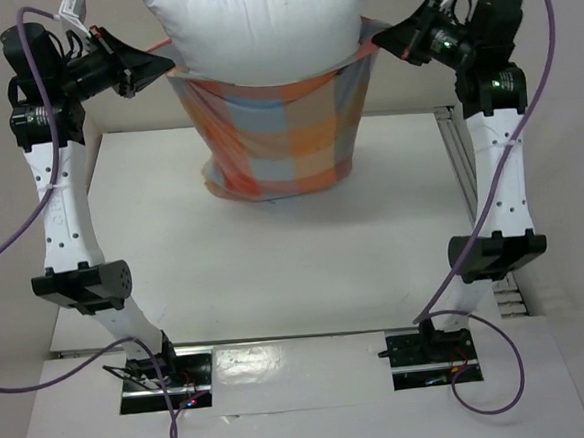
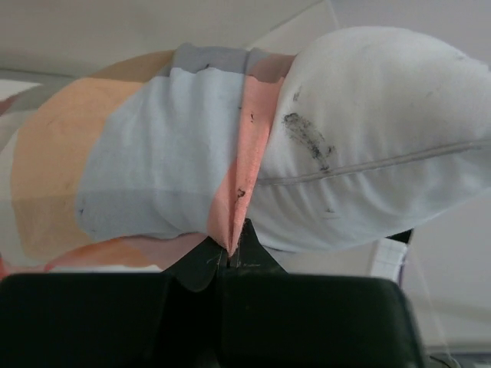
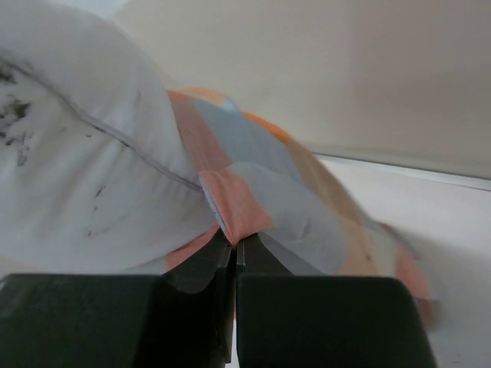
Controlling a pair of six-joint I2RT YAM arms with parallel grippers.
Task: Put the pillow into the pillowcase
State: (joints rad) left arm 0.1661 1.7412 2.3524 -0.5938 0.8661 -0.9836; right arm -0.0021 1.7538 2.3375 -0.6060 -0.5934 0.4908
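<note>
The white pillow [image 1: 258, 26] stands partly inside the checked pillowcase [image 1: 276, 135], which hangs lifted above the table at the far middle. The pillow's top half sticks out of the sack's mouth. My left gripper [image 1: 166, 62] is shut on the left rim of the pillowcase [image 2: 230, 222]. My right gripper [image 1: 378, 41] is shut on the right rim [image 3: 238, 211]. The pillow shows dark smudges in the left wrist view [image 2: 368, 138] and in the right wrist view [image 3: 69, 153].
The white table [image 1: 276, 270] lies below the hanging sack. A metal rail [image 1: 464, 167] runs along the table's right edge. Purple cables [image 1: 22, 228] hang by both arms.
</note>
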